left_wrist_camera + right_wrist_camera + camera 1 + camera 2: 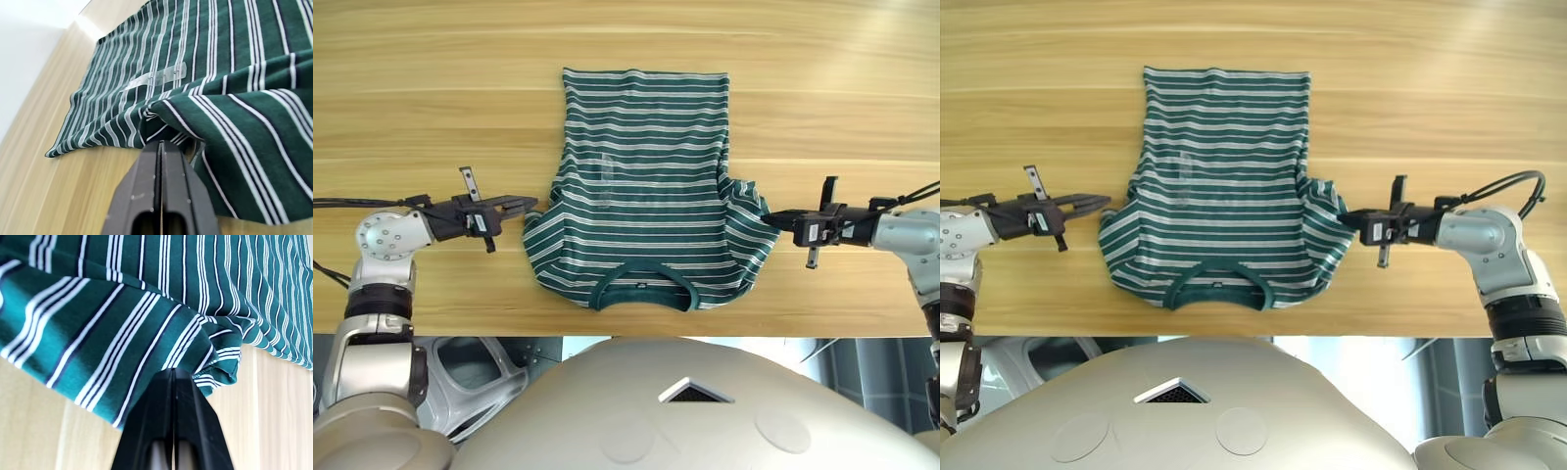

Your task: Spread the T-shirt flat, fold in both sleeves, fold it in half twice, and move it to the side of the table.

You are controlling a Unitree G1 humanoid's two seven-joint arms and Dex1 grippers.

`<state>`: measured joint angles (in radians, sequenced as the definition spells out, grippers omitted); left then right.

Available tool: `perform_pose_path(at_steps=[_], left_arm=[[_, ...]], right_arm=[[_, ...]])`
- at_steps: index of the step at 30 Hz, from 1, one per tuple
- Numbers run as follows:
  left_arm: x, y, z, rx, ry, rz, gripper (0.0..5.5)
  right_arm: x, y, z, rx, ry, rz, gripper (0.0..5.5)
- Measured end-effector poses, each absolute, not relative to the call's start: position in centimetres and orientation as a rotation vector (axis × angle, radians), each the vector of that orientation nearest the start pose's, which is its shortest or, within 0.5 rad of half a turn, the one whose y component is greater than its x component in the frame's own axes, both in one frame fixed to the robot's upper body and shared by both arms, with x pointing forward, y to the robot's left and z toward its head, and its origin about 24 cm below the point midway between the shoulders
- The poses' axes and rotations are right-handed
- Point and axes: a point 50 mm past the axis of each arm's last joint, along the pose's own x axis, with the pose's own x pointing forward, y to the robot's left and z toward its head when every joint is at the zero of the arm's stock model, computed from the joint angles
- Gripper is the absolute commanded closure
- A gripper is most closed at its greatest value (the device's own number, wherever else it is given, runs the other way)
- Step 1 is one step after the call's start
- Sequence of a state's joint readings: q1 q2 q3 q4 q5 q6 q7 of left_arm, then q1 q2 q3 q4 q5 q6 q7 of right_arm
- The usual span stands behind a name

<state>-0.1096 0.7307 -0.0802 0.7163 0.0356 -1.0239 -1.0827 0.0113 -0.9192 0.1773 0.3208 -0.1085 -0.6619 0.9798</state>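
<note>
The green striped T-shirt [641, 186] lies in the middle of the tabletop [431, 98], collar nearest the robot, sleeves bunched inward. The left pincer [530, 204], pressed together, sits just beside its left edge. The right pincer [771, 218], likewise pressed together, touches the right sleeve; whether it grips cloth is hidden.

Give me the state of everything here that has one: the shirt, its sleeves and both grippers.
T-shirt: unfolded, lying flat on the table, collar toward the robot.
Right sleeve: bunched up, hem curled.
Left sleeve: drawn in against the body, lightly rumpled.
Left gripper: shut, tip just short of the left sleeve.
Right gripper: shut, tip at the right sleeve's edge.
</note>
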Motion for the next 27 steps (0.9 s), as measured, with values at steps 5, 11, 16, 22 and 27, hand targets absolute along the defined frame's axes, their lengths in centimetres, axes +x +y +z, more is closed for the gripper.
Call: perform_pose_path(at_steps=[5,11,16,22,27], left_arm=[[20.5,27.0,1.6,1.021,0.170,-1.340,5.48],[21.3,27.0,2.5,1.187,0.214,-1.457,5.48],[21.9,27.5,2.9,1.256,0.263,-1.473,5.48],[21.7,27.6,3.0,1.292,0.260,-1.484,5.48],[20.9,27.8,2.6,1.291,0.249,-1.455,5.48]], right_arm=[[19.9,-26.7,3.9,-1.014,0.298,1.281,5.50],[19.7,-26.5,2.8,-1.066,0.341,1.288,5.50],[21.8,-25.9,2.0,-1.221,0.341,1.221,5.50],[22.4,-26.4,1.8,-1.257,0.348,1.162,5.50],[21.2,-27.4,1.9,-1.231,0.378,1.147,5.50]])
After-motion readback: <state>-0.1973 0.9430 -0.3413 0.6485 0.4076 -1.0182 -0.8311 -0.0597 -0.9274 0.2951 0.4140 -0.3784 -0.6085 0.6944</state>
